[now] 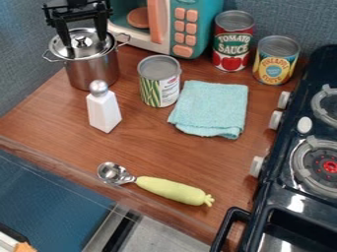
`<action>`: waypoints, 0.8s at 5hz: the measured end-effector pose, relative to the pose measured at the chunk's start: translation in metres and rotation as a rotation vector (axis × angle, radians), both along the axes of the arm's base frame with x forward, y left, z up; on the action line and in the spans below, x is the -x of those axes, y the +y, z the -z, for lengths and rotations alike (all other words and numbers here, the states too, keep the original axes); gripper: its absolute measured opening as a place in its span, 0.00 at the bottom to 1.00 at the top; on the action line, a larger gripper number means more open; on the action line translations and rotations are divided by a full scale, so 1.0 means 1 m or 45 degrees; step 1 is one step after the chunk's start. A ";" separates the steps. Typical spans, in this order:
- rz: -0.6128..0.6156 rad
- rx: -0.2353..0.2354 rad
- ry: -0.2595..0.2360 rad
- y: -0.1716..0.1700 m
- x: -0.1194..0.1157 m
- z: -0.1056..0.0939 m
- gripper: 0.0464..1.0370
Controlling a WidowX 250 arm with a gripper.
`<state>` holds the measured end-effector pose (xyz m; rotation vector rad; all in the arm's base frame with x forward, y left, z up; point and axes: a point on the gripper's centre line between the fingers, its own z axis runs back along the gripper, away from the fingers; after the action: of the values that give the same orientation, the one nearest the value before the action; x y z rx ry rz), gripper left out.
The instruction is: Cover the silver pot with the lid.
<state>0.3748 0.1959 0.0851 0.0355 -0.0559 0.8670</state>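
At the lower left, well apart from the silver pot (95, 73), a dark blue surface (52, 197) spreads beyond the counter's front edge, with part of an orange thing (25, 247) at the view's bottom edge. Directly over the pot hangs the black gripper (84, 42), pointing down. Its fingers stand apart on either side of the lid's knob, so the hand is released rather than clenched on it; whether a fingertip touches the lid's surface cannot be told. The shiny metal lid (82, 50) lies across the pot's mouth, knob up, between the two wire side handles. The pot itself stands upright on the wooden counter (49, 120).

In front of the pot and just beside it, a white shaker (104, 110) with a metal cap stands upright. Farther in front of the pot, and over to its right, a metal scoop with a yellow-green handle (171, 191) lies flat, bowl end nearer the pot. Behind the pot and to its right is a teal and cream toy microwave (201, 22) with salmon-coloured buttons. Near the pot's right side stands a can with a green-striped label (159, 83). Farther right of the pot come a folded light-blue cloth (209, 108), then the tomato sauce can (232, 44) and the yellow-labelled can (275, 61), both upright. The dark stove (266, 197) is farthest right of the pot.
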 end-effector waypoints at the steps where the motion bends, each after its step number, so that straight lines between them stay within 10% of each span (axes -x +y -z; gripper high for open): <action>1: 0.003 0.023 -0.038 -0.004 -0.003 -0.018 0.97; 4: 0.072 0.048 -0.170 -0.024 0.011 -0.109 0.97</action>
<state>0.3633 0.1723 0.1939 -0.0593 -0.1648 0.8126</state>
